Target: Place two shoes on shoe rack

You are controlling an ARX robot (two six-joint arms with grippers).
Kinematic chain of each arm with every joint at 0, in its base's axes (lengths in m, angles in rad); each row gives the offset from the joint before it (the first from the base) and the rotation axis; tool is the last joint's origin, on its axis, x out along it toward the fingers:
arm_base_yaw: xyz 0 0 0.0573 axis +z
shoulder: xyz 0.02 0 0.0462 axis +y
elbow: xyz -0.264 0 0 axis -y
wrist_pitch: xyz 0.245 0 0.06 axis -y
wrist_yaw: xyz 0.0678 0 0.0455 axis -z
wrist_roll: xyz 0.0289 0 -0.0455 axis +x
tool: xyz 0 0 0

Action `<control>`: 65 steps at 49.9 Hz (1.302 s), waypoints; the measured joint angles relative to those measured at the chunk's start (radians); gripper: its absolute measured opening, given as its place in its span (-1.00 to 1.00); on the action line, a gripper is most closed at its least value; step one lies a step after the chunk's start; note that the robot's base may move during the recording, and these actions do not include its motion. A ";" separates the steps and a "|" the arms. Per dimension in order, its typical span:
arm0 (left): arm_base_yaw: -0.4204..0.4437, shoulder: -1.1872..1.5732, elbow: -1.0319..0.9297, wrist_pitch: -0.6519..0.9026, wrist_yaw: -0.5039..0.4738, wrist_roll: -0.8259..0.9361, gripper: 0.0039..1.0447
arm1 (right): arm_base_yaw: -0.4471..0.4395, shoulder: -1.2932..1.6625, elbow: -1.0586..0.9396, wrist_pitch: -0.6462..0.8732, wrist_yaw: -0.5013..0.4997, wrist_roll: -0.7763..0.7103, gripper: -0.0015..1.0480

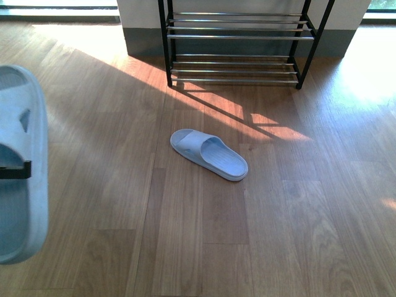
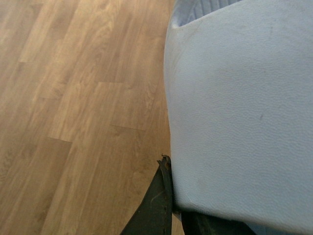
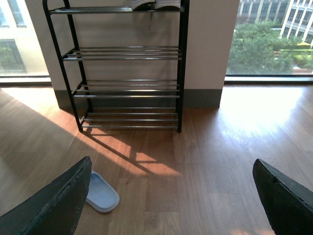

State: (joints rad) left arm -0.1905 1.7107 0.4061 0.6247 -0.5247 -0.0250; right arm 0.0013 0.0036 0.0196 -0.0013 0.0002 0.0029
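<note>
**Two pale blue slides in front of the shoe rack point(image 1: 238, 37): one lifted, one on the floor point(image 1: 297, 235).**
The left gripper point(image 1: 15, 168) pinches the held slide point(image 1: 21, 204), which is cropped by the frame edge and well short of the rack. The floor slide point(image 1: 209, 154) lies nearer the rack, with sunlit boards between them. The right gripper point(image 3: 172, 166) is spread wide, facing the rack. The shoes point(image 3: 151, 4) on its top tier are cut off.
</note>
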 joint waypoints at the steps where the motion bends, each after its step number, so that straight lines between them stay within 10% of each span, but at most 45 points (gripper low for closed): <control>1: -0.005 -0.039 -0.014 -0.017 -0.010 -0.001 -0.97 | 0.000 0.000 0.000 0.000 0.000 0.000 0.82; 65: -0.059 -0.305 -0.100 -0.140 -0.070 -0.025 -0.97 | 0.000 -0.001 0.000 0.000 0.000 0.000 0.82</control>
State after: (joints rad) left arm -0.2497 1.4059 0.3065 0.4843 -0.5949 -0.0502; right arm 0.0013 0.0029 0.0196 -0.0013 -0.0002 0.0029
